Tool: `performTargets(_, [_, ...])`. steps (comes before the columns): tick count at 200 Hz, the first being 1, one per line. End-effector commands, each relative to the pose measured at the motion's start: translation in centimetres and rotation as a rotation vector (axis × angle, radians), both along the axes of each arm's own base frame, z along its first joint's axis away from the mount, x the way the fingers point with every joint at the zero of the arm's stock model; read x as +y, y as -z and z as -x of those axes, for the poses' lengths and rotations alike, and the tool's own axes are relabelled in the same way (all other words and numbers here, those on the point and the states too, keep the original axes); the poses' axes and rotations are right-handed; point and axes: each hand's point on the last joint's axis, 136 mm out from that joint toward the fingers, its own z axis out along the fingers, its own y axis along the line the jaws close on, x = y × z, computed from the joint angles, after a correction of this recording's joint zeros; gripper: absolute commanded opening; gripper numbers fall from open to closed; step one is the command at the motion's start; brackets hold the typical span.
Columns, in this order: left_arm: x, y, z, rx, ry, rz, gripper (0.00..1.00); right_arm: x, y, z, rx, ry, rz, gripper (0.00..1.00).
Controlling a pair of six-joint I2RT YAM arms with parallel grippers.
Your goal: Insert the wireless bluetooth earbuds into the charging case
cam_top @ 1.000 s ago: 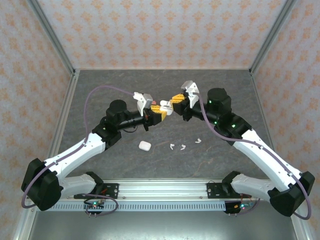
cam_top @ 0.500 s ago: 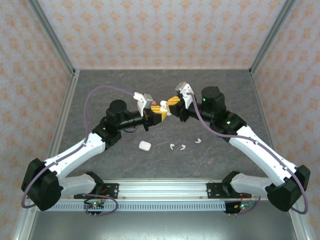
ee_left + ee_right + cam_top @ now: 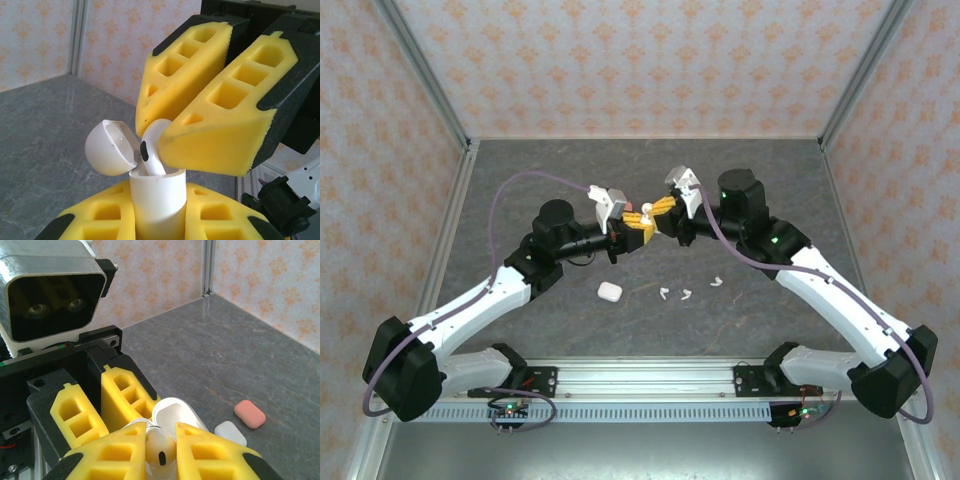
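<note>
A: Arm poses?
B: Both are raised and bent inward, wrists meeting over mid-table (image 3: 570, 180). The left gripper (image 3: 638, 230) clamps a white charging case (image 3: 157, 197) upright, lid (image 3: 107, 150) hinged open.
A: Right side?
B: The right gripper (image 3: 661, 208) pinches a white earbud (image 3: 151, 147) between its yellow pads, directly over the case.
A: Earbud axis?
B: Near upright, slightly tilted: stem down in the case mouth, bulb up. Loose earbuds (image 3: 686, 294) lie nearer the bases.
</note>
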Motion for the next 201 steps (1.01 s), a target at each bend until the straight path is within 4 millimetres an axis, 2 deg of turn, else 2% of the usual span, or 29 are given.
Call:
performTargets(1, [-0.3,-2.8,0.2,-0.077,0.014,0.041,0.0,0.7,-1.0,1.7,0.018,-0.098,-0.006,0.17])
performTargets(37, [-0.2,-2.8,0.3,-0.082,0.013,0.042,0.0,0.9,-2.3,2.3,0.029,-0.132,-0.034,0.22])
performTargets(39, [-0.2,-2.8,0.3,-0.082,0.013,0.042,0.0,1.1,-1.8,2.0,0.044,-0.134,-0.028,0.22])
performTargets(67, [0.0,-2.9,0.5,-0.088,0.01,0.042,0.0,1.1,-2.9,1.8,0.058,-0.15,-0.057,0.32])
performTargets(90, [0.1,-3.0,0.5,-0.094,0.003,0.044,0.0,0.4,-4.3,1.2,0.053,-0.118,-0.085,0.39])
performTargets(123, [0.4,-3.1,0.4,-0.107,-0.016,0.051,0.0,-0.8,-7.3,0.2,0.057,-0.045,-0.16,0.55])
performTargets(140, [0.6,-3.2,0.3,-0.114,-0.032,0.058,0.0,-1.6,-7.6,-0.8,0.079,0.028,-0.17,0.58])
performTargets(155, [0.8,-3.2,0.0,-0.118,-0.058,0.065,0.0,-2.5,-6.9,-2.0,0.109,0.119,-0.156,0.6])
performTargets(173, [1.4,-3.4,-0.5,-0.13,-0.104,0.074,0.0,-4.1,-5.1,-3.4,0.165,0.242,-0.119,0.62])
performTargets(175, [1.4,-3.4,-0.5,-0.131,-0.108,0.075,0.0,-4.5,-5.7,-3.1,0.155,0.253,-0.129,0.62])
performTargets(179, [1.5,-3.5,-0.5,-0.137,-0.116,0.079,0.0,-5.0,-5.5,-3.3,0.164,0.281,-0.127,0.62])
performTargets(201, [2.3,-4.0,-0.9,-0.159,-0.173,0.094,0.0,-7.3,-2.9,-4.6,0.255,0.428,-0.115,0.62])
